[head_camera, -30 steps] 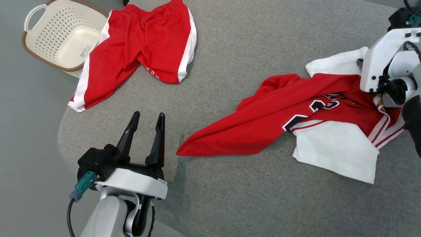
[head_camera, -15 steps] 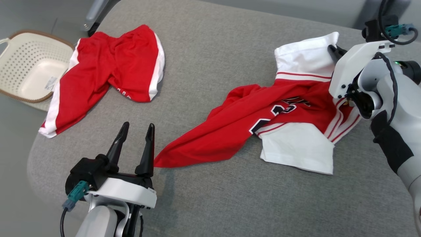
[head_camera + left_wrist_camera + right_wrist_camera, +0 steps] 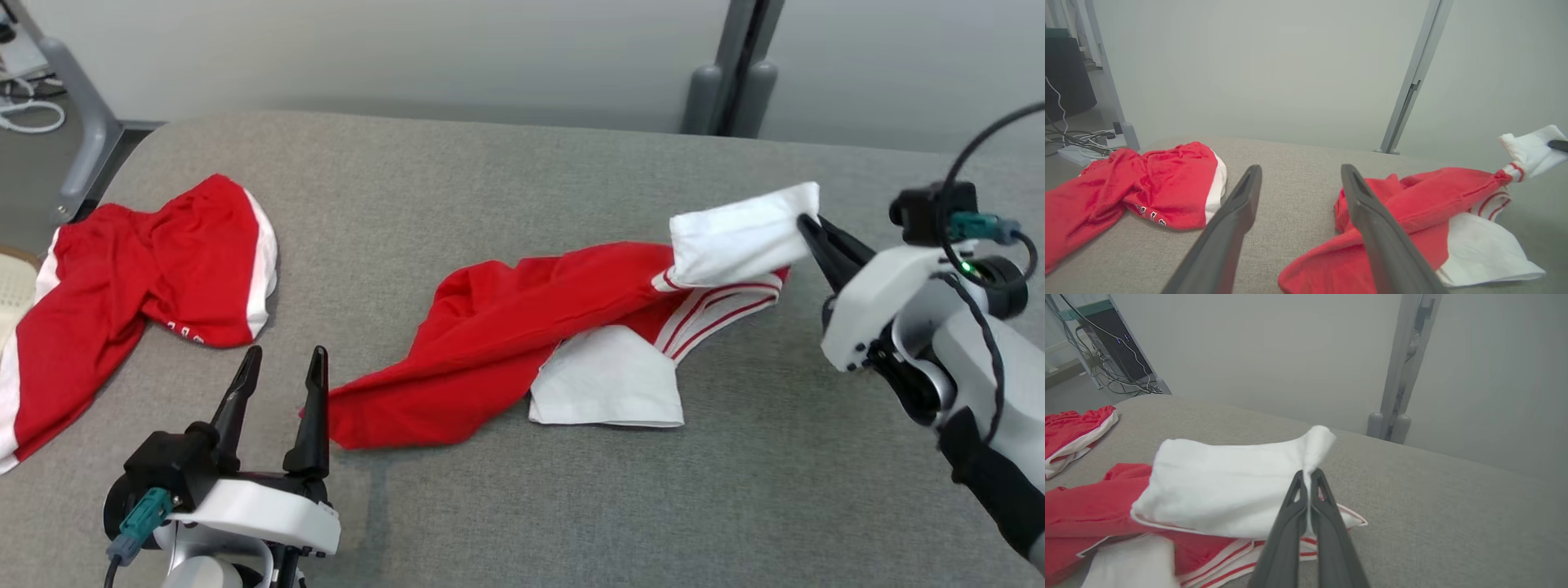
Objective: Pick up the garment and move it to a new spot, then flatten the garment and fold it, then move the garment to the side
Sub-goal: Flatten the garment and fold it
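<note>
The garment [image 3: 506, 327], a red jersey with white sleeves and striped trim, lies stretched across the grey surface. My right gripper [image 3: 804, 222] is shut on one white sleeve [image 3: 739, 237] and holds it lifted above the surface; the pinch shows in the right wrist view, gripper [image 3: 1307, 473] closed on the sleeve [image 3: 1229, 482]. The other white sleeve [image 3: 608, 384] lies flat. My left gripper [image 3: 282, 359] stands open just left of the jersey's red hem corner [image 3: 351, 416], holding nothing. In the left wrist view the garment [image 3: 1412, 204] sits behind the right finger [image 3: 1372, 220]. The lettering is hidden in folds.
Red shorts with white side panels [image 3: 131, 286] lie at the left of the grey padded surface [image 3: 522, 506]. A basket's rim [image 3: 12, 286] peeks in at the left edge. Grey posts [image 3: 727, 90] stand behind the surface. Cables [image 3: 1106, 363] lie on the floor at far left.
The head camera has tilted up, shifting the whole picture. My right gripper has lifted the white sleeve off the surface, pulling the jersey taut. The left gripper stays open.
</note>
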